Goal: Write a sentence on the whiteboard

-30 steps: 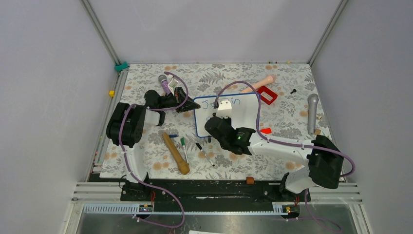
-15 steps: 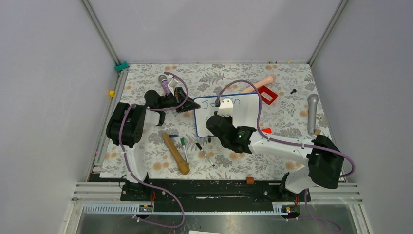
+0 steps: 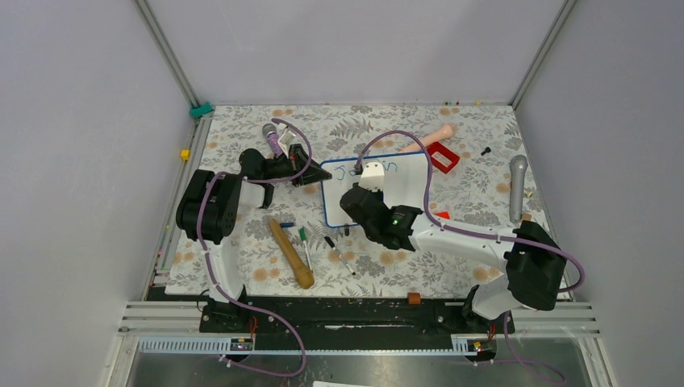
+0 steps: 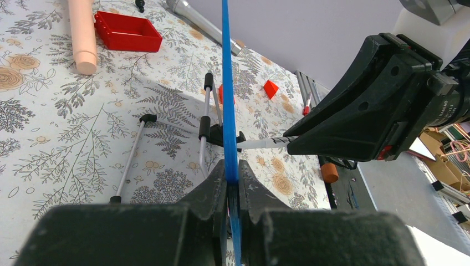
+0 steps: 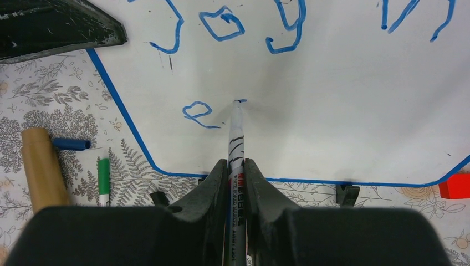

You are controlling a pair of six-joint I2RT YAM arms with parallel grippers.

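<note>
2 grips are clamped: left fingers (image 4: 210, 191) on the glossy blue-framed whiteboard (image 5: 343, 100) edge, judged stiff yet slippery; right fingers (image 5: 213, 185) on a white marker (image 5: 236, 136).

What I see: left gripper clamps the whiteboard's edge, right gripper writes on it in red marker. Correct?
Only the colour is wrong: the right wrist view shows the sentence in blue. The left gripper does clamp the edge of the whiteboard, and the right gripper writes with its marker.
</note>
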